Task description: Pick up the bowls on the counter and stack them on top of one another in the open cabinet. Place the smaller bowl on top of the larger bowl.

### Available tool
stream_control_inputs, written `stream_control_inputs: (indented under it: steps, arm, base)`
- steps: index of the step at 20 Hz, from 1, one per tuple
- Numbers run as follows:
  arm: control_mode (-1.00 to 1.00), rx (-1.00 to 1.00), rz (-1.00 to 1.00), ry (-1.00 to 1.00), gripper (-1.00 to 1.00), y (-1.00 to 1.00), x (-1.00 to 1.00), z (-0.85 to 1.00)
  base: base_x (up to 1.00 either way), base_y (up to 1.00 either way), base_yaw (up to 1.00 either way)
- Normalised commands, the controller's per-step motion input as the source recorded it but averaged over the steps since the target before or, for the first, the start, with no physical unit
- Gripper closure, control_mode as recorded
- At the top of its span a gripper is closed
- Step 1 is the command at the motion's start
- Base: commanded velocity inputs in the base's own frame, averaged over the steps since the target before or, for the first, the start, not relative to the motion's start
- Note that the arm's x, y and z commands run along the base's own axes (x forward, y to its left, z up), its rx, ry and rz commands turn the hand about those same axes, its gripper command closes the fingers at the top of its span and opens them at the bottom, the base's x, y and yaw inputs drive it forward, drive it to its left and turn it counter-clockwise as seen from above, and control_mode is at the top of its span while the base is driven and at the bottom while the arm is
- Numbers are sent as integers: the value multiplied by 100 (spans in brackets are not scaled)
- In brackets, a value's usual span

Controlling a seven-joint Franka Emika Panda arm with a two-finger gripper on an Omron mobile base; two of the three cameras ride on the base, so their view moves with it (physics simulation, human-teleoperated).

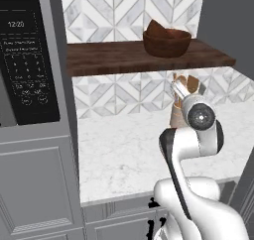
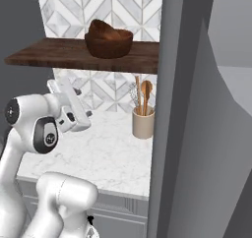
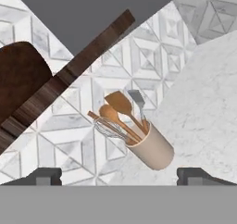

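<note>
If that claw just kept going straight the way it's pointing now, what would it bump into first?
Most likely the crock of wooden spoons on the counter: it sits nearly dead ahead between the open claw's fingertips. If it passed above, the tiled wall behind comes next. Depth is hard to judge.

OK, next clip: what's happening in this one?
Both wooden bowls sit on the open cabinet, the smaller bowl resting tilted inside the larger bowl. The arm is pulled back over the counter, its tool open and holding nothing, facing the utensil crock by the tiled wall. The stacking looks done.
</note>
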Motion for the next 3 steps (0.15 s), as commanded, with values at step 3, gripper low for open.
stream_control_inputs:
  steps: [3]
  arm:
    - [-100, 4, -1, -10, -100, -8, -29, 0]
  base:
    - [0, 0, 0]
